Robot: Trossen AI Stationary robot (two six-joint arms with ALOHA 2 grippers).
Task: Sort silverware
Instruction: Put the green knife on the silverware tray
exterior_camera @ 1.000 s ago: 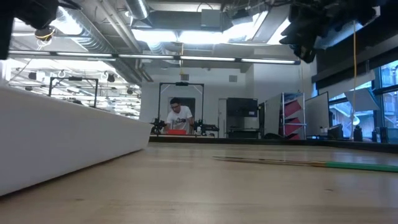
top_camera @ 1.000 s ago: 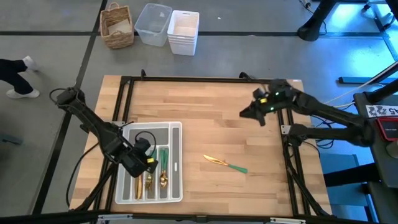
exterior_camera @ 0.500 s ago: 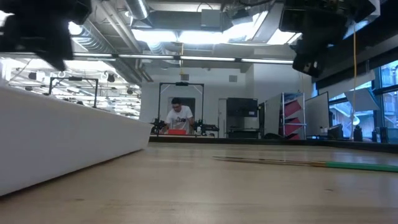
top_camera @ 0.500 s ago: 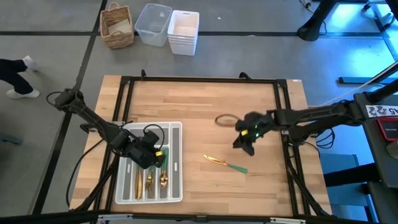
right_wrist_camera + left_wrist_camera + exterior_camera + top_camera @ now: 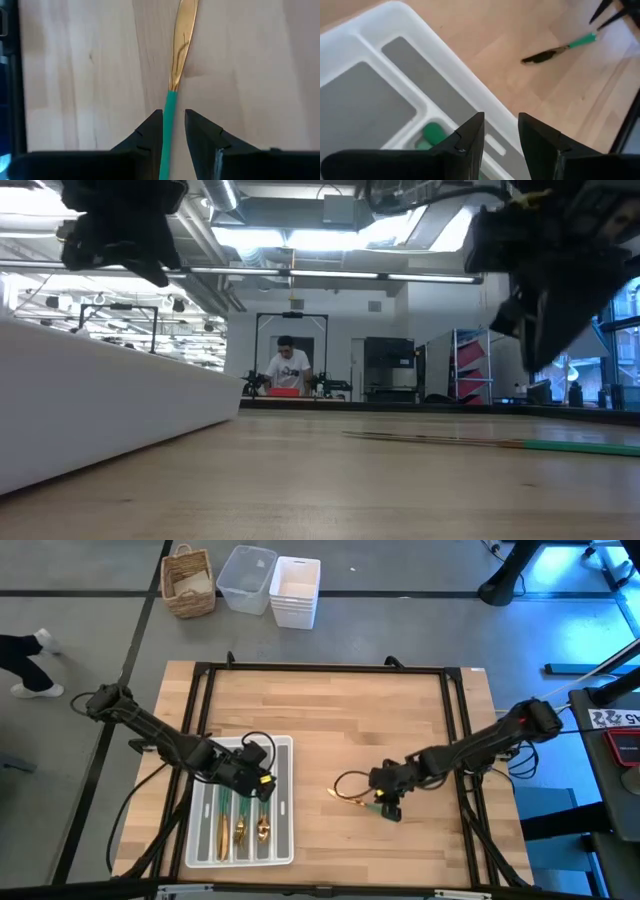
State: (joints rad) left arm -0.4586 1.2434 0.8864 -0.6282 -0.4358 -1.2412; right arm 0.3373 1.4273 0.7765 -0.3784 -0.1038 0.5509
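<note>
One knife [image 5: 362, 803] left on the worktop, centre-right; right hand [image 5: 173, 131] spread astride its green handle (thin, could slip or skid). Left hand [image 5: 500, 134] spread, empty, over tray [image 5: 285, 802].

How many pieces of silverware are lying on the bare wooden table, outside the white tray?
1. A gold knife with a green handle lies on the table, right of the tray, under the right gripper. The other pieces are in the tray; the arms may hide some.

knife [image 5: 176, 65]: gold blade, green handle. tray [image 5: 285, 802]: white, grey compartment floors. table [image 5: 330, 720]: light wood planks, black frame. arms: dark.
</note>
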